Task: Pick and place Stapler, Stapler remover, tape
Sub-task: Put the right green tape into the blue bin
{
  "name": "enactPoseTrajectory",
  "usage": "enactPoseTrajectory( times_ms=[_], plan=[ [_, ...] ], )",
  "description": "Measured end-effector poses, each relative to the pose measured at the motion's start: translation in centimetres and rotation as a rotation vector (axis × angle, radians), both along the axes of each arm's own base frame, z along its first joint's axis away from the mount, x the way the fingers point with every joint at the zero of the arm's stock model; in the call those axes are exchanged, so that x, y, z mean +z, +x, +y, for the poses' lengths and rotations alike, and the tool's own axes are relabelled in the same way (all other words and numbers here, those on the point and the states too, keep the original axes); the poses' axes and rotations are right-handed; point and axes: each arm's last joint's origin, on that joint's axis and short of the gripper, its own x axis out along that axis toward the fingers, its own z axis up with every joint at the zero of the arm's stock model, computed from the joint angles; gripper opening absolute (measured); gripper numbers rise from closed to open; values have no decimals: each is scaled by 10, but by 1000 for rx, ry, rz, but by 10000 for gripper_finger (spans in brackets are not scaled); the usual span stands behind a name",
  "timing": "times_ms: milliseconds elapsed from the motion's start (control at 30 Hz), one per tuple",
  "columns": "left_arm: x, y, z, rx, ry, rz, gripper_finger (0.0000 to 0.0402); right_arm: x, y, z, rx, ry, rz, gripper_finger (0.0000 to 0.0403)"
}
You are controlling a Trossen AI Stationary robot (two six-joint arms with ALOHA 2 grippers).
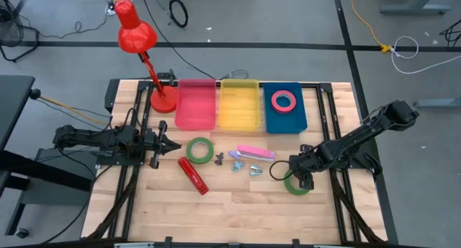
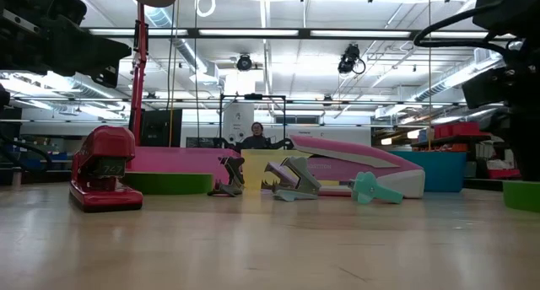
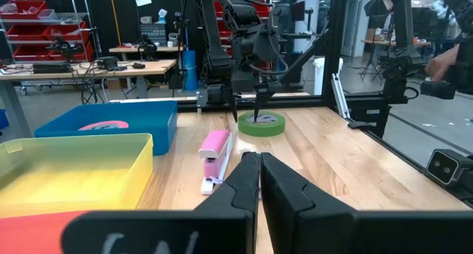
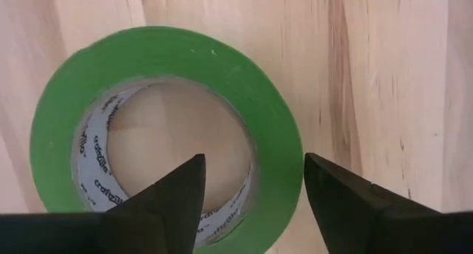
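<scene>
My right gripper (image 4: pixel 253 162) is open and points down at a green tape ring (image 4: pixel 166 62) lying flat on the table's right part (image 1: pixel 297 183). One finger stands over the ring's hollow and the other outside its wall. My left gripper (image 1: pixel 173 145) is shut and empty at the table's left, next to a second green tape ring (image 1: pixel 199 150). A red stapler (image 1: pixel 193 175), a pink stapler (image 1: pixel 256 153) and small staple removers (image 1: pixel 235 160) lie at mid-table. A red-pink tape ring (image 1: pixel 283 100) lies in the blue bin (image 1: pixel 299 122).
A pink bin (image 1: pixel 195 104), a yellow bin (image 1: pixel 240 104) and the blue bin stand in a row at the far edge. A red desk lamp (image 1: pixel 137 35) stands at the far left on its base (image 1: pixel 163 102). Bare wood lies along the near edge.
</scene>
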Motion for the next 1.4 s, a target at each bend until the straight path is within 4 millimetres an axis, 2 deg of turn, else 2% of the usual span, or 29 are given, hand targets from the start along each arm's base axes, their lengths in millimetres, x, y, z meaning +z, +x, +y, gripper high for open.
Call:
enactPoseTrajectory(
  times_ms=[200, 667, 1133, 1400],
  plan=[
    [0, 0, 0, 0, 0, 0, 21, -7, -6, -3, -8, -9, 28, 200],
    [0, 0, 0, 0, 0, 0, 21, -11, -8, -3, -15, 5, 38, 90],
    [0, 0, 0, 0, 0, 0, 21, -10, -7, -3, -11, 4, 35, 86],
    [0, 0, 0, 0, 0, 1, 21, 13, 15, -4, -11, -7, -76, 84]
  ],
)
